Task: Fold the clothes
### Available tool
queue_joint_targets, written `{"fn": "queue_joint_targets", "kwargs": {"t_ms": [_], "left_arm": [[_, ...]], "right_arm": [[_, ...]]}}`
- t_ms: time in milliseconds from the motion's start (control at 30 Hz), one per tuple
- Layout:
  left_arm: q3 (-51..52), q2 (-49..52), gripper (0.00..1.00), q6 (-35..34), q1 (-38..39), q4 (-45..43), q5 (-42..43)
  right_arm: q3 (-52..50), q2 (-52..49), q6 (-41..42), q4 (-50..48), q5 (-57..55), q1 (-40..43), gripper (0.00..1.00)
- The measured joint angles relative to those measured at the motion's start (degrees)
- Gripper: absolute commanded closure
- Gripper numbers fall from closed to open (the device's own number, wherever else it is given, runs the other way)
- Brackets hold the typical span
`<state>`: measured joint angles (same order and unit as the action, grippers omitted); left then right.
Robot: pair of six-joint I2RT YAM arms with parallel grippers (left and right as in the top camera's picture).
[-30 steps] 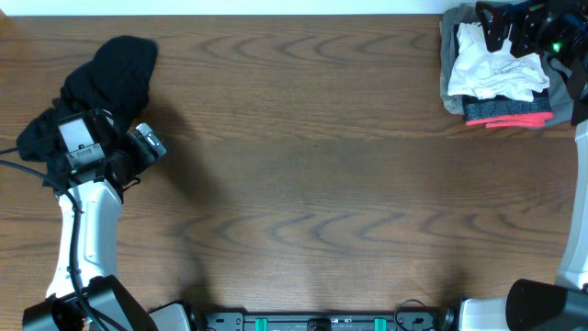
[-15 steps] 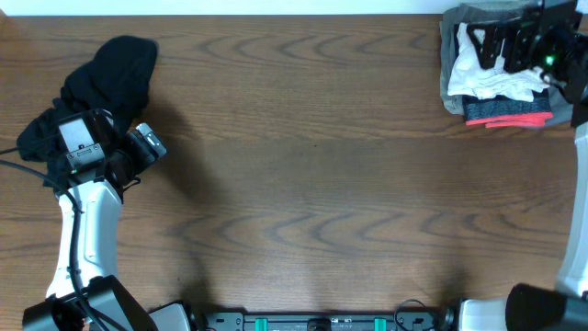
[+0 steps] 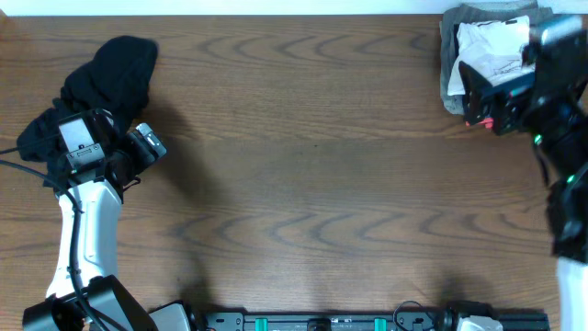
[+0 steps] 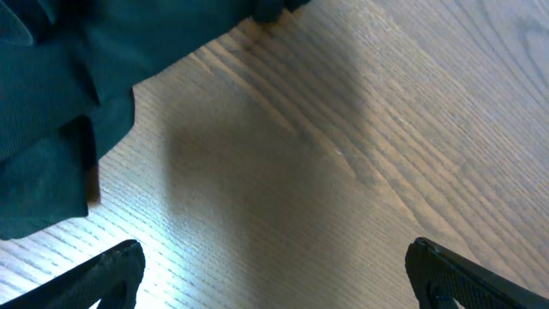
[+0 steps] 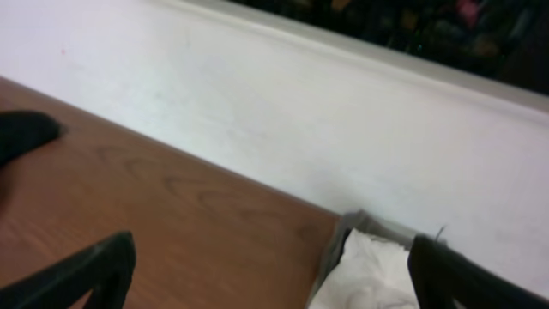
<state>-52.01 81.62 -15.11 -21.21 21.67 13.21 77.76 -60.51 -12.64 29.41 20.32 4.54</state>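
At the far right corner, the white T-shirt (image 3: 489, 41) is judged limp, best pinched at an edge; left pincer (image 4: 283, 275) and right pincer (image 5: 274, 270) are found wide, empty.

A table (image 3: 312, 165) of brown wood with wavy, arched grain fills the overhead view. Along the table's far edge stands a plain white wall (image 5: 257, 112), meeting it in a straight line. Above that wall lies a dark band (image 5: 412, 26) of clutter, too blurred to name. Soft light leaves a pale sheen and dim shadows on the table's left part.
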Motion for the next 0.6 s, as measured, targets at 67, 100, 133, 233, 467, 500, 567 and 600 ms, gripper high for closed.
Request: {"fn": "queue_joint_targets", "kwargs": {"t_ms": [67,100,133,233,467,500,567,600], "left_arm": [[0.00,0.00,0.02,0.00,0.00,0.00,-0.04],[0.00,0.00,0.02,0.00,0.00,-0.02,-0.02],[0.00,0.00,0.02,0.00,0.00,0.00,0.00],[0.00,0.00,0.02,0.00,0.00,0.00,0.00],[0.00,0.00,0.02,0.00,0.00,0.00,-0.02],[0.00,0.00,0.02,0.00,0.00,0.02,-0.04],[0.00,0.00,0.02,0.00,0.00,0.02,-0.02],[0.00,0.00,0.02,0.00,0.00,0.02,-0.02]], "right_arm": [[-9.35,4.04,1.97,-7.78,-1.01,0.00,0.01],[-13.38,5.60,3.23,-10.71,-1.64,0.00,0.01],[-17.44,7.15,4.50,-13.31,-2.25,0.00,0.01],[-29.66,12.35,7.80,-20.87,-4.48,0.00,0.01],[-51.60,28.17,10.82,-29.77,-6.03,0.00,0.01],[-54.21,30.34,10.95,-30.77,-6.19,0.00,0.01],[-58.99,34.05,11.10,-33.03,-6.25,0.00,0.01],[-61.59,35.98,11.19,-34.18,-6.27,0.00,0.01]]}}
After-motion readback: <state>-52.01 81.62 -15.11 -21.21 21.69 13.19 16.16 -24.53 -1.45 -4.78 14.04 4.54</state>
